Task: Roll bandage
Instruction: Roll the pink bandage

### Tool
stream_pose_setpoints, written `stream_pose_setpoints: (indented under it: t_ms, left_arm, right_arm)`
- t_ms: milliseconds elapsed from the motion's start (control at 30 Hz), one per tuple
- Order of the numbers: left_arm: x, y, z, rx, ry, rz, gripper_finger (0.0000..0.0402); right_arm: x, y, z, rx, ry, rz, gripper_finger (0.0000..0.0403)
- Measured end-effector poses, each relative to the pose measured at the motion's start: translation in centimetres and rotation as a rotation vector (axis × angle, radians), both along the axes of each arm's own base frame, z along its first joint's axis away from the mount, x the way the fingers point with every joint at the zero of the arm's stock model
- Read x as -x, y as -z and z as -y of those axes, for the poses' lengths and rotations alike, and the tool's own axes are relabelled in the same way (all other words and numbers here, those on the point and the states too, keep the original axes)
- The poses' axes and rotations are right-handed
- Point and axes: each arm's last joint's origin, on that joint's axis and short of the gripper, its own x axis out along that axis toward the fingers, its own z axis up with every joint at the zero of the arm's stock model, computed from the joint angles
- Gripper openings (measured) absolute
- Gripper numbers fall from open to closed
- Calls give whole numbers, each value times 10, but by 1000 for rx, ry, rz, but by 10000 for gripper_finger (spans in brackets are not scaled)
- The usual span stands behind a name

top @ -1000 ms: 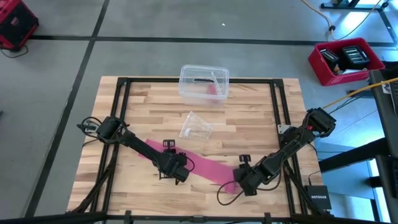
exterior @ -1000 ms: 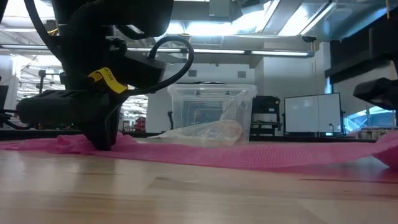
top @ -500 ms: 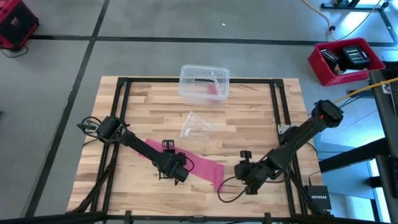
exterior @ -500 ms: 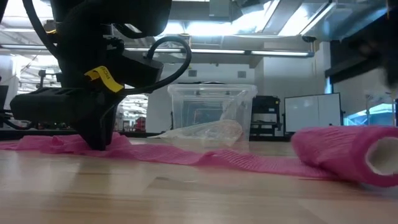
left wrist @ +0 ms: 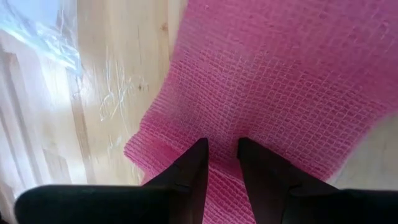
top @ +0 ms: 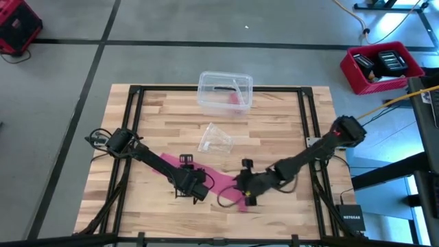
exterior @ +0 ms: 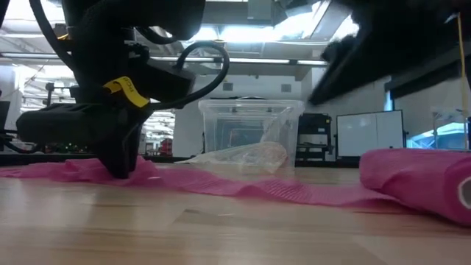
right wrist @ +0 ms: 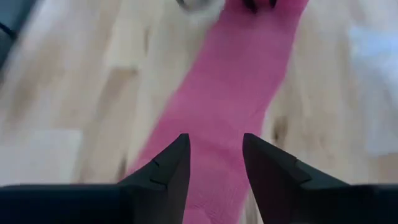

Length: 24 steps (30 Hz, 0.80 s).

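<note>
Rolling needed steady tension: left gripper pinned bandage flat, jaws part open on fabric; right gripper was raised above the strip, jaws apart and empty.

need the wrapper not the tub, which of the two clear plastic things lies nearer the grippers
The small crumpled clear plastic wrapper, mid-table just beyond the pink fabric bandage. The clear plastic box stands upright at the table's far edge.

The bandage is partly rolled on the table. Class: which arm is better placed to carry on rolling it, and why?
Probably the right. Its tool is free above the right end of the bandage, its fingers apart over the strip. The left tool stands partway along the flat strip, apparently pinning it to the table.
</note>
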Motion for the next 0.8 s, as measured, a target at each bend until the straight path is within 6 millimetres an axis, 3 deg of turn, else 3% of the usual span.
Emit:
stream_pose_setpoints:
  t_ms: [167,300,567,800]
  left_arm:
    - [0,0,0,0,0,5,88]
    - [0,0,0,-1,-4,3,88]
    - [1,-1,0,-3,-17,5,88]
    - [12,4,1,-38,-29,-35,88]
  right_arm:
    - [-4,31,6,-34,-27,-173,152]
    - [2,32,7,-82,-43,-273,152]
    - [38,37,-10,-22,-90,-463,152]
    - [55,47,-21,-6,-58,-446,151]
